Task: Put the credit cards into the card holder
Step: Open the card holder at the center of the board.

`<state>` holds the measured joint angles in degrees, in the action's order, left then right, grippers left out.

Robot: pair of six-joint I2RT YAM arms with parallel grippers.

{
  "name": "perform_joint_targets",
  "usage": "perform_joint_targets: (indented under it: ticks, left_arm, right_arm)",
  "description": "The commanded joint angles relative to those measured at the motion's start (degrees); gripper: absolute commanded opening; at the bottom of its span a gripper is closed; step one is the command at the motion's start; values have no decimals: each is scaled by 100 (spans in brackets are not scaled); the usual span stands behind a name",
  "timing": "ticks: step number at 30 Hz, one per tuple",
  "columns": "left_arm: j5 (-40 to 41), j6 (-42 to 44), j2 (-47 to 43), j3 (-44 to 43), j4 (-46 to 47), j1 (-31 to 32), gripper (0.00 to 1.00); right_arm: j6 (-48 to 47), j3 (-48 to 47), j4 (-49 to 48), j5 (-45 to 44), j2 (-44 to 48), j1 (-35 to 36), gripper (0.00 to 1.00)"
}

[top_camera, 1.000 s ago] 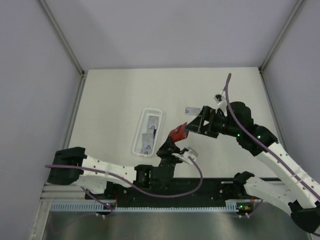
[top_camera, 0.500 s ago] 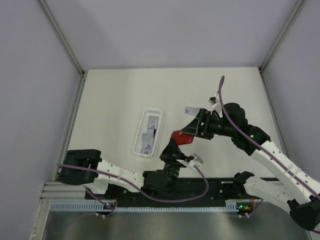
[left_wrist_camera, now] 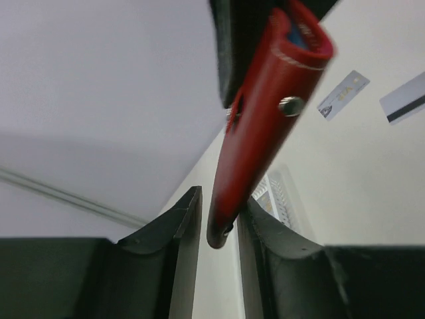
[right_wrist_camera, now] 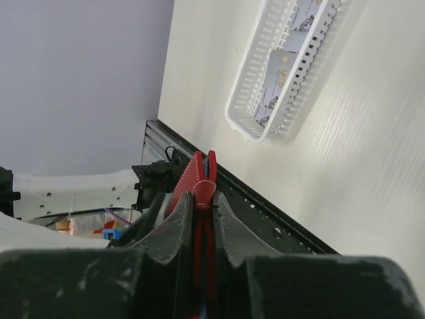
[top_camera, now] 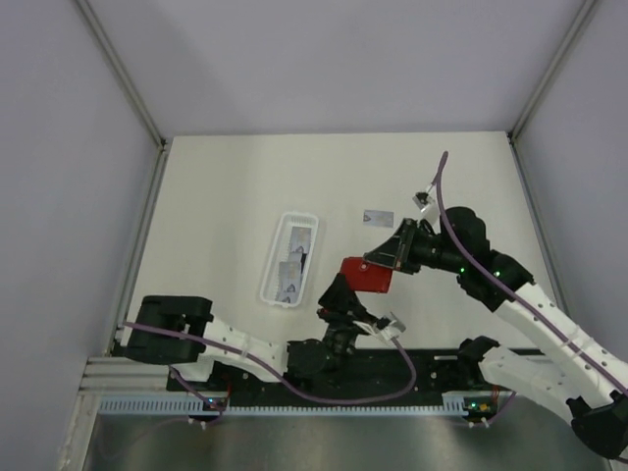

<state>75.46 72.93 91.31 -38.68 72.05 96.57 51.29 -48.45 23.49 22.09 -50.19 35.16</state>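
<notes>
Top external view shows the card holder (top_camera: 367, 276) held above the desk (top_camera: 226, 186). Its long axis runs roughly left to right, and the right end effector (top_camera: 378, 261) is clamped on its upper edge. The left one's jaws stand slightly parted around the lower edge. Credit cards (top_camera: 291, 273) lie in the white tray (top_camera: 267, 280), left of the holder and nearer the left arm. One loose card (top_camera: 378, 217) lies beyond, nearer the right.

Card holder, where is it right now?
Top view, centre: the red card holder is up off the table between the left gripper and right gripper, just right of the white tray.
</notes>
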Motion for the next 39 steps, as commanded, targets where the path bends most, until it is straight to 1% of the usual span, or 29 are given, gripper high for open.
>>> perform_joint_targets:
  ticks: [1, 3, 4, 5, 6, 7, 8, 9, 11, 13, 15, 18, 19, 20, 22, 25, 28, 32, 33, 36, 39]
  left_arm:
    - [320, -1101, -1262, 26, 1702, 45, 42]
    - [224, -2259, -1999, 79, 370, 46, 44]
    - [93, -3179, -2377, 79, -751, 46, 46]
    - [-256, -4110, -2824, 27, -2068, 37, 57]
    - [-625, -5277, -3212, -69, -3221, 11, 66]
    - [-995, -6350, -3616, -140, -4311, -94, 73]
    - [-1381, -6926, -3942, -140, -4896, -208, 75]
    - [-1681, -7272, -4171, -36, -4885, -270, 78]
    - [-1912, -7275, -4480, 333, -4316, -297, 82]
    - [-2052, -7879, -4718, 317, -4567, -306, 84]
    - [-2219, -8240, -4841, 343, -4534, -323, 86]
    - [-2588, -8811, -5043, 501, -4279, -455, 90]
    - [-2841, -9039, -5096, 580, -4183, -542, 92]
    - [-3018, -9285, -5140, 641, -4086, -665, 94]
    - [-3413, -9751, -5167, 764, -3945, -963, 96]
    - [-4212, -10524, -5184, 975, -3726, -1604, 98]
    - [-4916, -11079, -5167, 1116, -3584, -2255, 99]
    - [-5769, -11843, -5062, 1274, -3330, -2871, 98]
    - [-5980, -12019, -4983, 1336, -3190, -3012, 98]
    - [-6551, -12337, -4658, 1354, -2724, -3241, 95]
    - [-6894, -12355, -4245, 1109, -2600, -3250, 91]
  right_arm:
    - [13, 19, -239, -590, 448, 44, 0]
    - [74, 28, -248, -828, 580, 35, 0]
    - [109, 37, -248, -916, 616, 44, 0]
    - [144, 20, -265, -1012, 668, 35, 0]
    - [180, 28, -309, -1100, 721, 35, 0]
    - [232, 37, -370, -1188, 800, 35, 0]
    - [285, 80, -423, -1363, 888, 35, 0]
    - [355, 142, -519, -1513, 1019, 35, 0]
    - [496, 378, -870, -1742, 1283, 35, 0]
    - [662, 703, -1397, -1900, 1520, 35, 0]
    - [803, 1029, -2099, -1980, 1714, 35, 0]
    - [1101, 1775, -3460, -2181, 2074, 35, 0]
    - [1259, 1995, -4030, -2356, 2188, 35, 0]
    - [1357, 2136, -4349, -2454, 2250, 35, 0]
    - [1524, 2348, -4833, -2543, 2242, 35, 0]
    - [1779, 2506, -5502, -2455, 2067, 35, 0]
    - [1955, 2577, -5898, -2332, 1900, 44, 0]
    - [2052, 2586, -6066, -2226, 1785, 44, 0]
    - [2069, 2586, -6075, -2070, 1768, 44, 0]
    - [2096, 2568, -6075, -1989, 1724, 44, 0]
    - [2087, 2516, -6049, -1884, 1697, 44, 0]
